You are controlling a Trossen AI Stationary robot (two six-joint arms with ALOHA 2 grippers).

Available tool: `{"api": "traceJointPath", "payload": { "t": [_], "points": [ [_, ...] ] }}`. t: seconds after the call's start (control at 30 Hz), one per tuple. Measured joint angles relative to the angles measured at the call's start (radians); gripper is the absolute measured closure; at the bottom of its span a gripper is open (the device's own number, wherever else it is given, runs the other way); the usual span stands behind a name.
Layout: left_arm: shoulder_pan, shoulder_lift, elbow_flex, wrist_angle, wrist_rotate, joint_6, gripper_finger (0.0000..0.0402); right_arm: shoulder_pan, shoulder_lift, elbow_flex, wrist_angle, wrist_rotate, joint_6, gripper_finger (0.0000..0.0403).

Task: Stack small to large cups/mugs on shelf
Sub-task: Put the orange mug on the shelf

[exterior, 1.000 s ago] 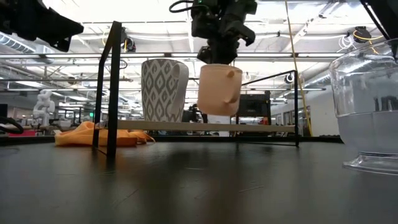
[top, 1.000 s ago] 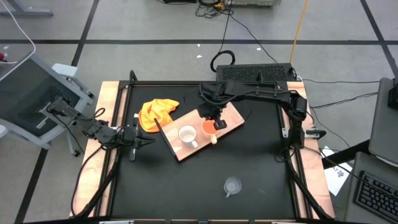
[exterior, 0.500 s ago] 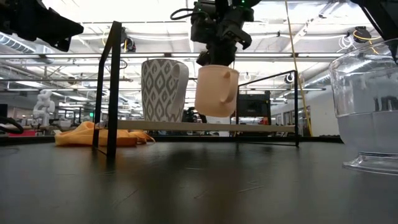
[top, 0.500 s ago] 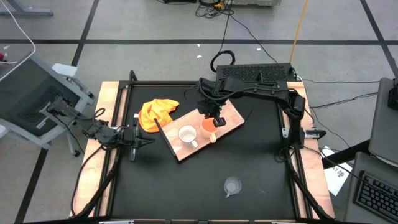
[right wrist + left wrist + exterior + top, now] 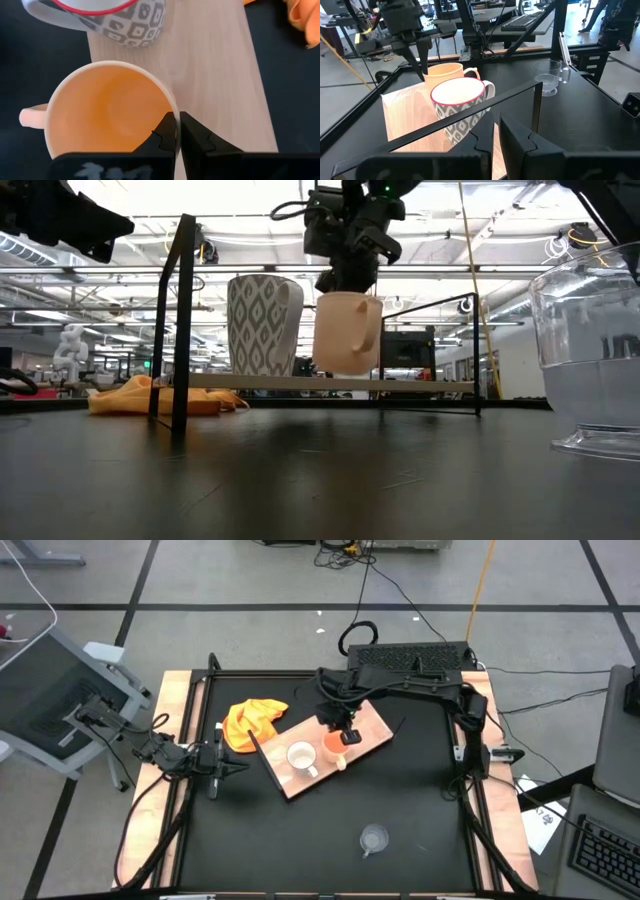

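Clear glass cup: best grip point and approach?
The clear glass cup stands upright and alone on the black tabletop, mouth up, small handle on one side. Probably come from straight above and pinch the rim wall opposite the handle, one finger inside, as the right gripper holds the yellow-orange mug.

The shelf (image 5: 372, 729) lies slantwise on the table's (image 5: 420, 820) far half. On it the white mug (image 5: 301, 757) stands just left of the orange mug (image 5: 335, 744). The cloth (image 5: 250, 720) lies off the shelf's left end, the glass cup (image 5: 374, 839) well nearer the table's front edge.
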Motion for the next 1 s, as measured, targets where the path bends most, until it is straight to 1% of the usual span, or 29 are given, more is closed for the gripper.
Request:
{"api": "traceJointPath", "payload": {
  "t": [0.4, 0.53, 0.83, 1.0],
  "points": [
    [0.000, 0.000, 0.000, 0.000, 0.000, 0.003, 0.0371, 0.004, 0.004, -0.001, 0.002, 0.005, -0.001, 0.0403],
    [0.000, 0.000, 0.000, -0.001, 0.000, 0.003, 0.0371, 0.008, 0.004, -0.001, 0.002, 0.046, 0.012, 0.0403],
    [0.000, 0.000, 0.000, -0.001, 0.000, 0.003, 0.0371, 0.015, 0.004, -0.001, 0.008, 0.048, 0.025, 0.0403],
    [0.000, 0.000, 0.000, -0.001, 0.000, 0.001, 0.0371, 0.020, 0.014, -0.001, 0.005, 0.044, -0.006, 0.0403]
  ]
}}
